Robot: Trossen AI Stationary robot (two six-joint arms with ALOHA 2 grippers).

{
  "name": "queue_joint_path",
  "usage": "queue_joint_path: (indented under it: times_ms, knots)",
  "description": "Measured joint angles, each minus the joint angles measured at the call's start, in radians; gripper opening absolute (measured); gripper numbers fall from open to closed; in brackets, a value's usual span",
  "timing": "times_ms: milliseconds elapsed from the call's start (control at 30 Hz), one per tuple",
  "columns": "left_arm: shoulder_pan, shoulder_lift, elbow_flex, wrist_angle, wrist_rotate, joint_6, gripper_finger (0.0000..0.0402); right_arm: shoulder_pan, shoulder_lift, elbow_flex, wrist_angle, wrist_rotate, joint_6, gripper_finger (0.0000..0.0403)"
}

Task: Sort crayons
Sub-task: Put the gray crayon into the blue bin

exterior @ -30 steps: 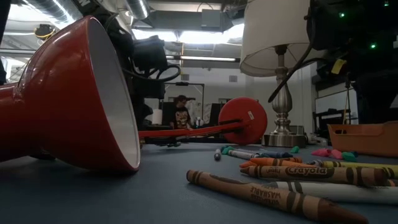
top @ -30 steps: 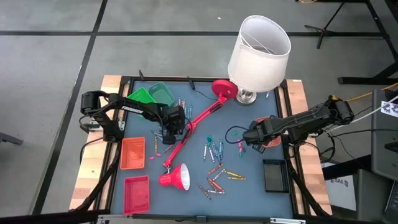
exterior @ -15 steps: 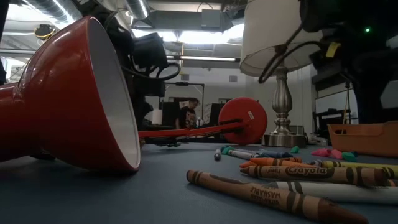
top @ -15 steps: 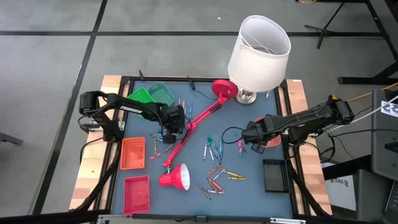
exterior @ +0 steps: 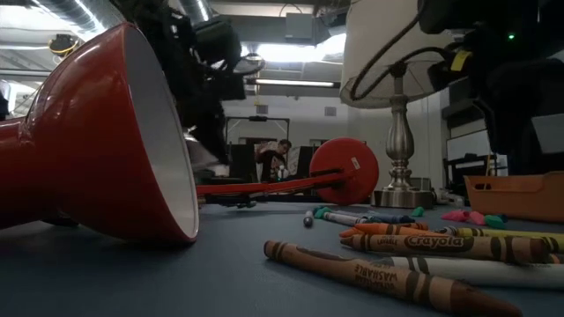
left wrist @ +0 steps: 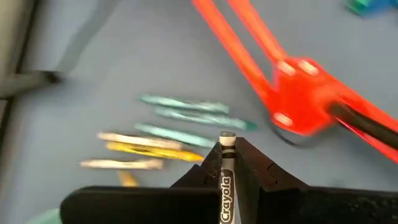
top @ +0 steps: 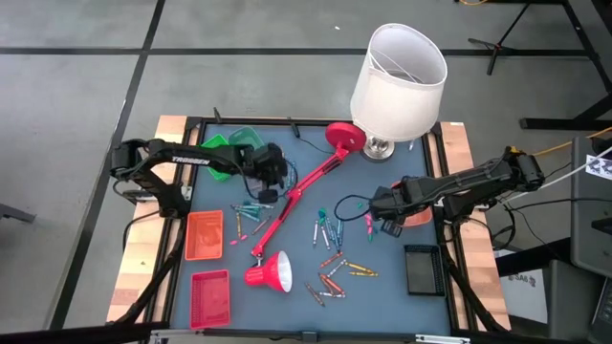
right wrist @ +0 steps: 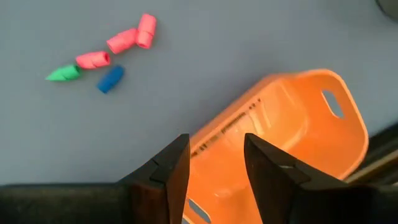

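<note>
**Now the left claw has a crayon pinched and lifted**

Clearly the left claw (left wrist: 227, 163) is pressed together on a single crayon (left wrist: 226, 177), which stands up between the two dark fingers with its wrapped end poking out past the tips. Seen from above, that claw (top: 269, 164) hangs near the back left of the table (top: 382, 287), just beside the green bin (top: 251, 140) and close to the long red lamp arm (top: 298, 196). Below and past it lies a little cluster of loose crayons (left wrist: 180, 124), teal and yellow ones, flat on the blue surface.

Across the table, the right claw (right wrist: 214, 163) is partly open with nothing between its fingers, poised over the rim of an orange bin (right wrist: 292, 130). A few pink, green and blue stubby bits (right wrist: 109, 59) lie on the table beyond it.

Further out, the main scatter of crayons (top: 335, 258) stays unsorted mid-table, near the red lampshade (top: 271, 272). Two reddish trays (top: 205, 234) sit along the left edge, and a white-shaded lamp (top: 397, 72) stands at the back.

To my eye this is the carry step: one crayon picked, not yet delivered. The next move calls for bringing it over whichever bin matches its colour, which I cannot make out, and letting go cleanly without snagging the lamp arm.
</note>
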Motion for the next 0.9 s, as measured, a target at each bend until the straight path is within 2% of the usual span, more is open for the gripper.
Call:
queue_joint_path:
  times_ms: [300,433,633,900]
  knots:
    - [0.157,0.000,0.107,-0.004,-0.040,0.001,0.0005,0.000,0.000,0.000,0.133,-0.001,-0.065,0.0150]
    - [0.239,0.000,0.110,-0.025,-0.040,0.001,0.0005,0.000,0.000,0.000,0.175,-0.001,-0.077,0.0150]
    - [0.354,0.000,0.110,-0.154,-0.040,0.001,0.0005,0.000,0.000,0.000,0.233,-0.001,-0.096,0.0150]
    - [0.437,0.000,0.110,-0.169,-0.039,0.001,0.0005,0.000,0.000,0.000,0.364,-0.002,-0.096,0.0150]
